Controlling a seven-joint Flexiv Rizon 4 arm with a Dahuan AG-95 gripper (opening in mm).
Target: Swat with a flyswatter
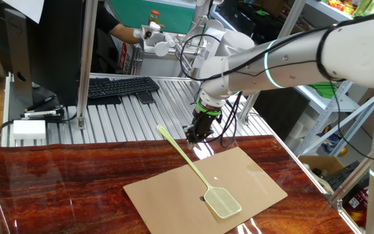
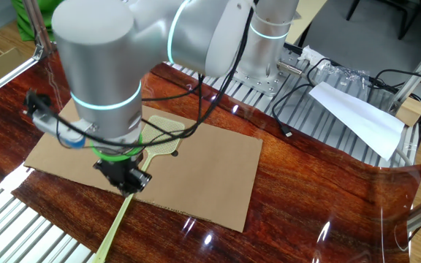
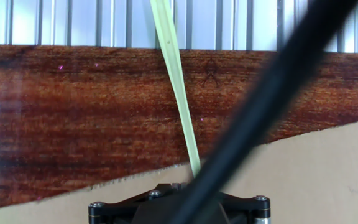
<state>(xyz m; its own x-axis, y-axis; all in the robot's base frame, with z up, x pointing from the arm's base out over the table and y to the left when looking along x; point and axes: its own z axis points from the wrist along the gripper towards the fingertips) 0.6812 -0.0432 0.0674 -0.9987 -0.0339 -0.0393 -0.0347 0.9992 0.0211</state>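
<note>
Flyswatter (image 1: 197,173), pale yellow-green, long thin handle, small mesh head, claw (image 1: 194,135) closed above handle

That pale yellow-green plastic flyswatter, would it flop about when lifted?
Probably a bit: the pale yellow-green plastic flyswatter has a long, thin handle, so it likely bends and whips. It looks light, with a small mesh head. If the black gripper pinches the narrow handle, it might twist.

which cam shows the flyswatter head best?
One fixed view: the flyswatter shows whole, its mesh head flat on the cardboard sheet. The other fixed view has the arm partly covering the head. Hand view shows only handle.
</note>
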